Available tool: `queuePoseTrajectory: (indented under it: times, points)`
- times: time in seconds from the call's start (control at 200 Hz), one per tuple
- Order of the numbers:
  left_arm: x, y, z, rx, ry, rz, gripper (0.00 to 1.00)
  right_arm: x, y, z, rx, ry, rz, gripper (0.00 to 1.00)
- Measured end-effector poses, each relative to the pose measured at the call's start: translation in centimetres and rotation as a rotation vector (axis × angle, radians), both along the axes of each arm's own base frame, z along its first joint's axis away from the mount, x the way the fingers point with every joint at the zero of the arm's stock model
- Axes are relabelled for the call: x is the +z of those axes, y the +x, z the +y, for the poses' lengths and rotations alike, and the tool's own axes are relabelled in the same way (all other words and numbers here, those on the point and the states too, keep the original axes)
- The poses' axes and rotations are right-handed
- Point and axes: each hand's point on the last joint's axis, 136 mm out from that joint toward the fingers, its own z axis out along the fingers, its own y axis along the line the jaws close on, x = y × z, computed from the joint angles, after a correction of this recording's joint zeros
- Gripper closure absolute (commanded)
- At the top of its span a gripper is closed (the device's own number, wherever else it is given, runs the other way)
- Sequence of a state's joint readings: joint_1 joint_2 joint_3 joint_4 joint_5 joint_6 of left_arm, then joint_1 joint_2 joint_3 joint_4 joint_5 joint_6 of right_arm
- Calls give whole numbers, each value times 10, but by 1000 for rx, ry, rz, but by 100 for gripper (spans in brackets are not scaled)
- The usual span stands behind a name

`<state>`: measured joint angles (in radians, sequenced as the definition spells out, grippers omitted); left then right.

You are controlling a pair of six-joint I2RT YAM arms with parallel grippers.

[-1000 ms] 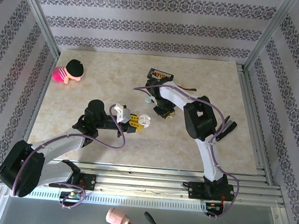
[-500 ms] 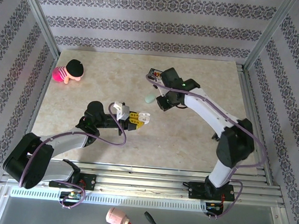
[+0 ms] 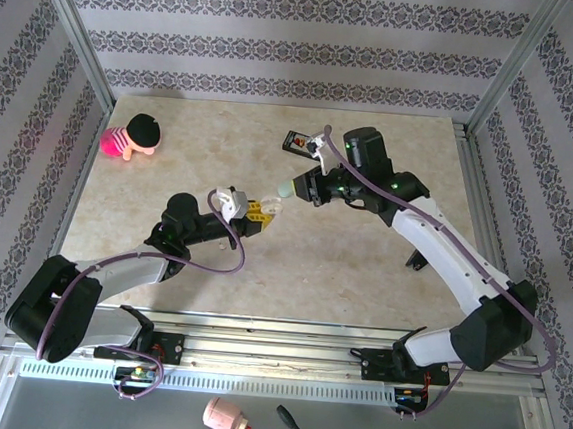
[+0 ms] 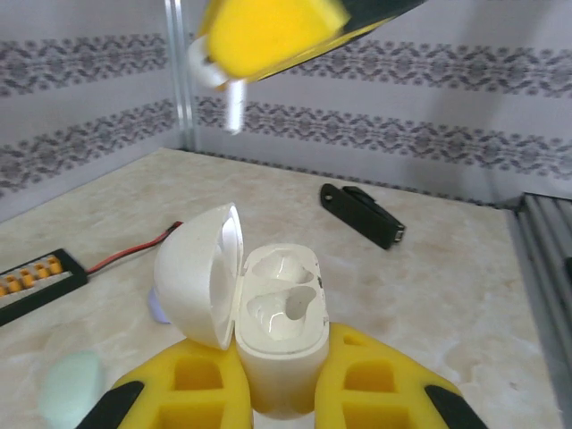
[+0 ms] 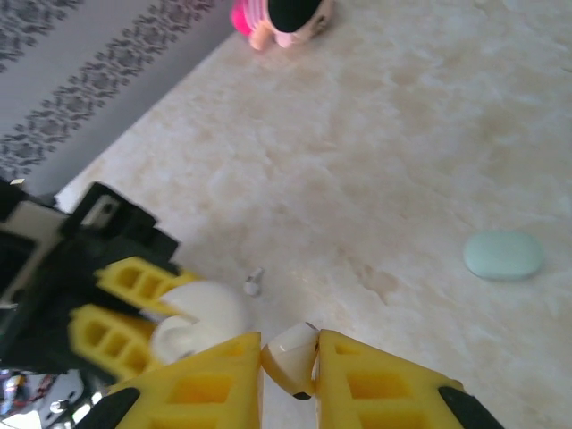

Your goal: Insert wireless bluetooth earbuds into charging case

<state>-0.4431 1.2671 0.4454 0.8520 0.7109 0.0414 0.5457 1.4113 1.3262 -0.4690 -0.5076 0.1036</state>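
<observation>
My left gripper is shut on a white charging case, which stands upright with its lid swung open to the left and both sockets bare. In the top view this case sits mid-table in the left gripper. My right gripper is shut on a whitish earbud and hovers just above and behind the case; its yellow fingers and the earbud's stem hang at the top of the left wrist view. Another small earbud lies on the table beside the case.
A mint pebble-like case lies on the table under the right gripper. A black board with a red wire is at the back, a pink doll far left, a black bar on the right. A lavender piece peeks from behind the lid.
The right arm has stretched out and swung its gripper left, up over the open case. The left gripper has shifted slightly toward the back with the case.
</observation>
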Motion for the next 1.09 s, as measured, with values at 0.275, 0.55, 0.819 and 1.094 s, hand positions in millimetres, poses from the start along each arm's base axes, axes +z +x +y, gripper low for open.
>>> queuePoseTrajectory:
  times: [0.275,0.55,0.819,1.094]
  points:
    - [3,12,7,77,-4,-16,100,13,-21,24,100,63,-17,82]
    - [8,12,7,80,-14,-35,100,0,-19,40,134,80,27,82]
    - [11,13,8,87,-20,-48,100,-13,-14,47,141,77,63,82]
    - [17,16,13,126,-25,-60,100,-13,-12,49,142,80,60,82]
